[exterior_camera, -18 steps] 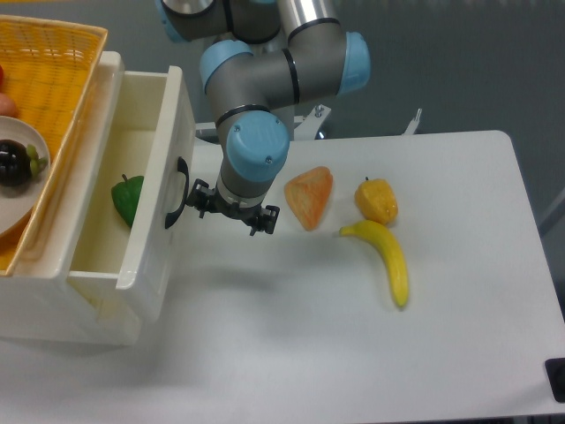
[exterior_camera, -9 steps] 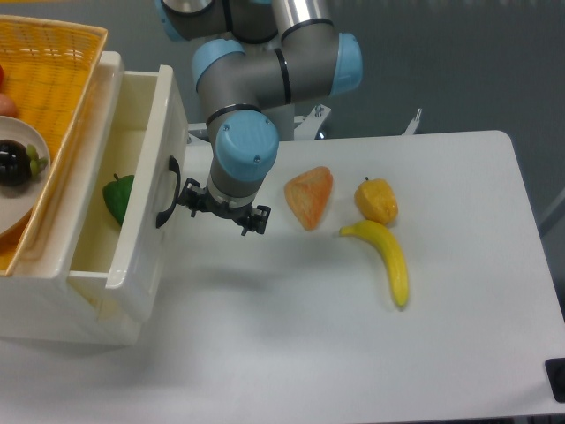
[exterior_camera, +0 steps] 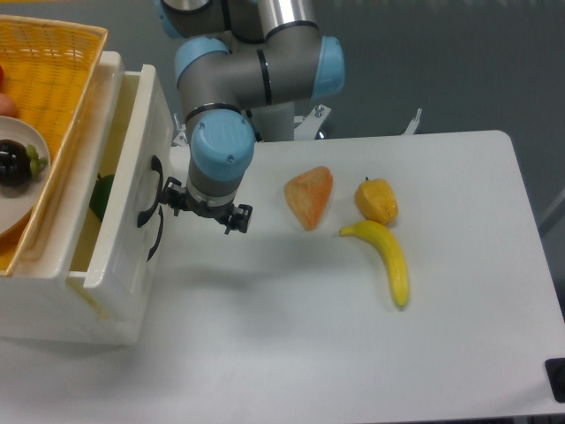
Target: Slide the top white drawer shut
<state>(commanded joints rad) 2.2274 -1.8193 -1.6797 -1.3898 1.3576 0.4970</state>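
Top white drawer (exterior_camera: 124,190) is sticking partway out of cabinet at table's left edge, green item (exterior_camera: 100,196) showing inside. Gripper (exterior_camera: 202,208) is pressing by its black handle (exterior_camera: 146,193), fingers looking spread, gripping nothing. Banana (exterior_camera: 390,258) is lying well apart, to the right.
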